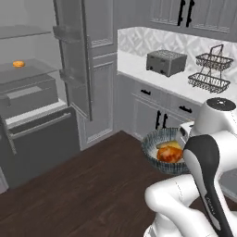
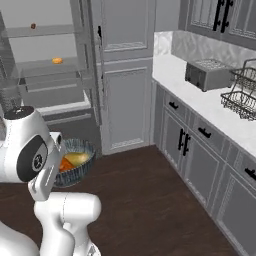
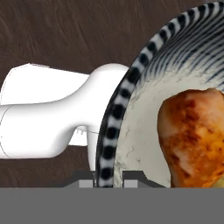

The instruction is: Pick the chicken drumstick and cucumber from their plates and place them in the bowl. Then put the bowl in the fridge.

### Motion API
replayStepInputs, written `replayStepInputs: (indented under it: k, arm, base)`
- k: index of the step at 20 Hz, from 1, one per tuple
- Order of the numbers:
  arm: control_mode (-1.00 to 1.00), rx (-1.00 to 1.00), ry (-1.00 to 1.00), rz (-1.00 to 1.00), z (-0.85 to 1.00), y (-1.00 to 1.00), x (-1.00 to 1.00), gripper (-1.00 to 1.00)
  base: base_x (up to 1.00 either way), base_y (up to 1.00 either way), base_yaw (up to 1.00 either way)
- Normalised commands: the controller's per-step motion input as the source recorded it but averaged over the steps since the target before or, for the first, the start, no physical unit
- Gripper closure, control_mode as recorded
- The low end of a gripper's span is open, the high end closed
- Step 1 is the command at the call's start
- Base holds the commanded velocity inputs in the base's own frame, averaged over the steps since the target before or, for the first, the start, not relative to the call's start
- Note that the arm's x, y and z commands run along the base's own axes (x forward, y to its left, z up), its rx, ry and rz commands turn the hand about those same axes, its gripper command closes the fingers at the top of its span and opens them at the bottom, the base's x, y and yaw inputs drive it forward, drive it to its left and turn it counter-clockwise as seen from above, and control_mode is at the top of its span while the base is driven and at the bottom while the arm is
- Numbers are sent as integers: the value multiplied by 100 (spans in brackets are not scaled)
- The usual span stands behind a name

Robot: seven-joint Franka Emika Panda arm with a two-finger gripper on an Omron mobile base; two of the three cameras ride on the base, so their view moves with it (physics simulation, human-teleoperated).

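My gripper [image 3: 108,178] is shut on the rim of the grey bowl [image 3: 109,127], one fingertip on each side of the striped edge. The bowl [image 1: 150,144] hangs in the air above the dark wood floor, close to my arm. Inside it lie the orange-brown chicken drumstick [image 1: 169,154] and, behind it, the yellowish-green cucumber [image 1: 168,145]. From the right base camera the bowl [image 2: 80,175] holds the cucumber [image 2: 77,159] beside the drumstick [image 2: 65,165]. The fridge [image 1: 32,92] stands open to the left, glass shelves bare in front. The plates are out of view.
The fridge's open door [image 1: 74,55] juts out between the shelves and the tall cabinet. A round orange fruit [image 1: 18,64] sits on a glass shelf. On the counter [image 1: 139,69] to the right stand a toaster [image 1: 165,62] and a wire basket rack [image 1: 210,69].
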Motion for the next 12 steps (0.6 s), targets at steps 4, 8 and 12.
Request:
replayStepInputs:
  k: [4, 8, 12]
  arm:
    - [100, 0, 0, 0, 0, 0, 0, 100]
    - [100, 0, 0, 0, 0, 0, 0, 100]
    - [100, 0, 0, 0, 0, 0, 0, 100]
  base:
    - [100, 0, 58]
    - [100, 0, 57]
    - [98, -21, 21]
